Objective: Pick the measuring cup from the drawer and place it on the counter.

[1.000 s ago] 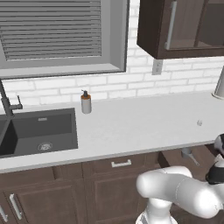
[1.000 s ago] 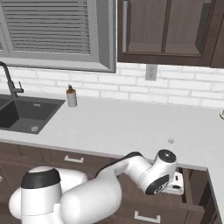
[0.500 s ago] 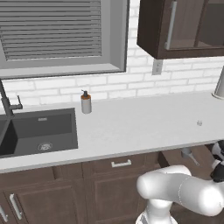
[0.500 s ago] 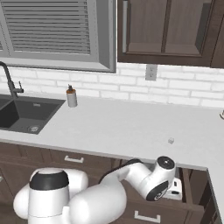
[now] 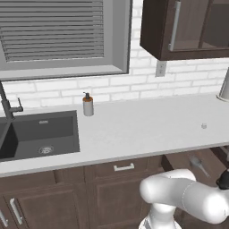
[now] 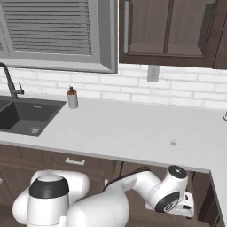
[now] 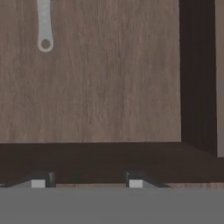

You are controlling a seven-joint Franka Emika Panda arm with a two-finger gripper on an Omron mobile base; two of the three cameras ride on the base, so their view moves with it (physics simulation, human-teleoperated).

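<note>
Pulling the drawer further open, jaws (image 7: 86,183) apart, empty; measuring cup (image 7: 44,26) handle at upper left of frame.

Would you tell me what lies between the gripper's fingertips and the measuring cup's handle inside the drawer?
In the hand view, bare brown drawer floor and its dark wall separate the gripper from the measuring cup handle; nothing else lies between.

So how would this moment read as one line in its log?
stage: pulling drawer further open | pincer: open, empty, at drawer front | cup: in drawer | counter: no cup yet
</note>
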